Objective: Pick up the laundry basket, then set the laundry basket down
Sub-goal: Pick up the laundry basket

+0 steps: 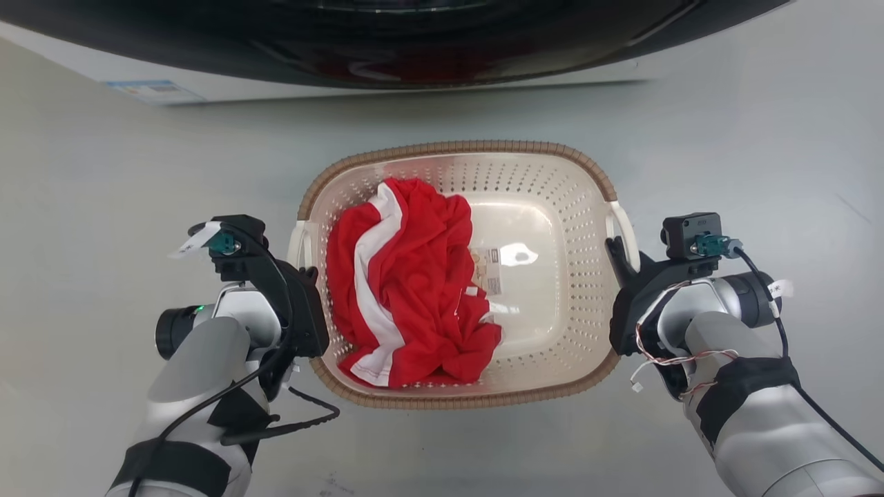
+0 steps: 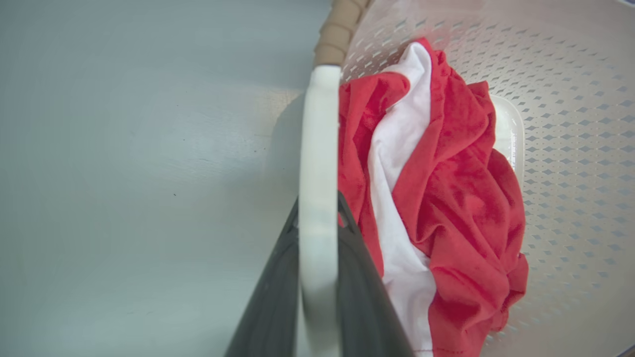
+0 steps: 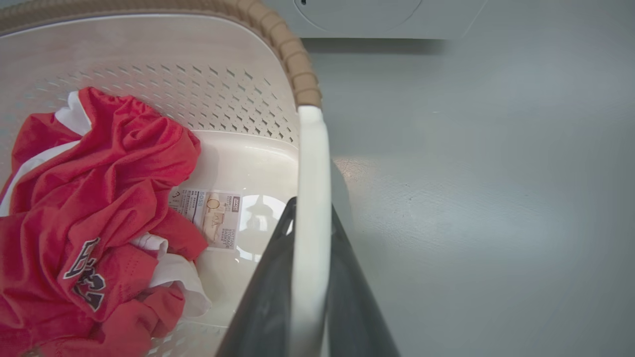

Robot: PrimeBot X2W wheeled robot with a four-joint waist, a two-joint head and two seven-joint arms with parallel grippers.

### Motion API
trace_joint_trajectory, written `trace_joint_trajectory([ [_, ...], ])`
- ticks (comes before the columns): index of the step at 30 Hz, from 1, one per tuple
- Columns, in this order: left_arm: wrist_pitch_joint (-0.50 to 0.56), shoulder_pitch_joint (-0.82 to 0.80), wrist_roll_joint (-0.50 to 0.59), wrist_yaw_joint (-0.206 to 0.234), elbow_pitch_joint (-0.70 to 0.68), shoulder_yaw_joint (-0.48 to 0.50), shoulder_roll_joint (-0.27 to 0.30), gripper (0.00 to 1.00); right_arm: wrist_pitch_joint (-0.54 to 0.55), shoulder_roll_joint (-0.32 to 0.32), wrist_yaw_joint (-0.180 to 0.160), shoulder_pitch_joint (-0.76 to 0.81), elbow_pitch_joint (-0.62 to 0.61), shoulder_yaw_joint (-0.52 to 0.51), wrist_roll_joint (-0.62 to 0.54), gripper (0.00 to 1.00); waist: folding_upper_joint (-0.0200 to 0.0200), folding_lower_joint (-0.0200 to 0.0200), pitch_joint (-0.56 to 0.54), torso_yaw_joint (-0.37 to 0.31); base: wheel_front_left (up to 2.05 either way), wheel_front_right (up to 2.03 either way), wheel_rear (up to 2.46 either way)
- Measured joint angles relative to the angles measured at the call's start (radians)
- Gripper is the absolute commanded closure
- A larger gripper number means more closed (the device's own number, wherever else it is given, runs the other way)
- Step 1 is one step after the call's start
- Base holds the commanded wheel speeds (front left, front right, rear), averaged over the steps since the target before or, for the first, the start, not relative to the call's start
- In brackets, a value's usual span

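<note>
The laundry basket (image 1: 552,181) stands in the middle of the head view, cream and perforated with a brown woven-look rim. A crumpled red and white garment (image 1: 414,276) fills its left half, and a label sticker (image 1: 492,270) shows on its base. My left gripper (image 1: 309,276) is shut on the basket's left white handle (image 2: 320,148), whose bar runs between the dark fingers (image 2: 367,297). My right gripper (image 1: 618,259) is shut on the right white handle (image 3: 311,173) in the same way. I cannot tell whether the basket rests on the floor.
A washing machine with a dark rounded door (image 1: 414,41) and a white body stands just beyond the basket, and its front (image 3: 372,15) shows in the right wrist view. Bare grey floor (image 1: 103,207) lies on both sides of the basket and in front of it.
</note>
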Motion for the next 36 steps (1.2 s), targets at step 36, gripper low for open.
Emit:
trace_joint_trajectory([
  [36,0.276,0.074,-0.094,0.000,0.076,-0.019,0.002,1.00,0.216,0.030,0.020,0.080,0.117,0.055,0.134,1.00,-0.0001,-0.0002,-0.440,0.007,0.00,0.00,0.00],
])
